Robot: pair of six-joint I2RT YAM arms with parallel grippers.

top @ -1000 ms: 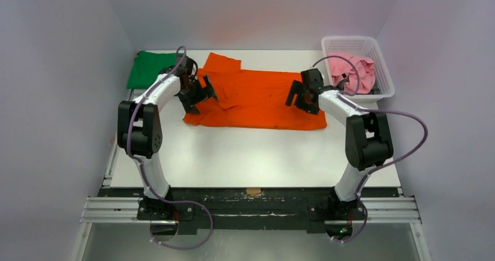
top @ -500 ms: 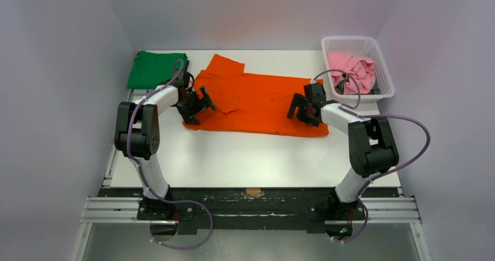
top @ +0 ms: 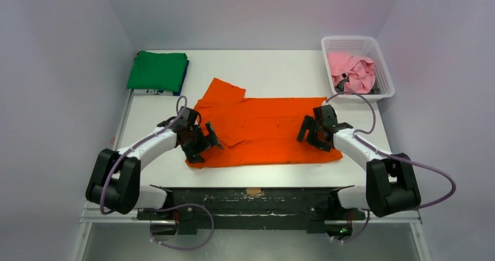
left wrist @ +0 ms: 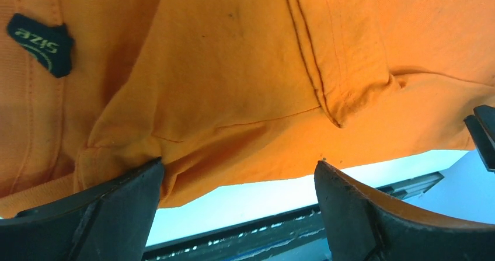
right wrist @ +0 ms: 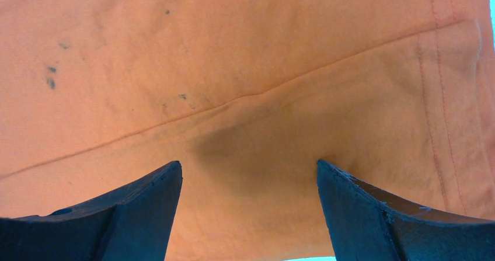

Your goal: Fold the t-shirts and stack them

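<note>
**Ana:** What lay at the far left of the table?

**Ben:** The green t-shirt, folded in the far left corner. It sat on a dark blue t-shirt, of which only an edge showed.

**Ana:** And the left gripper?

**Ben:** It hung low over the left end of the orange t-shirt, near the front edge of the table. Its jaws were spread wide and pinched nothing. In the wrist view the left gripper showed the orange t-shirt lying rumpled ahead of it, with a dark size label at the upper left. One finger stood right at a fold, though nobody could tell whether it touched.

**Ana:** Where was the orange one, exactly?

**Ben:** Spread flat across the middle of the table, between the two arms.

**Ana:** And the right gripper?

**Ben:** It was over the shirt's right end with its jaws also apart. In its own camera the right gripper straddled a crease in the orange t-shirt without clamping it.

**Ana:** And furthest right?

**Ben:** The white basket stood in the far right corner, with the pink t-shirt bunched inside.
</note>
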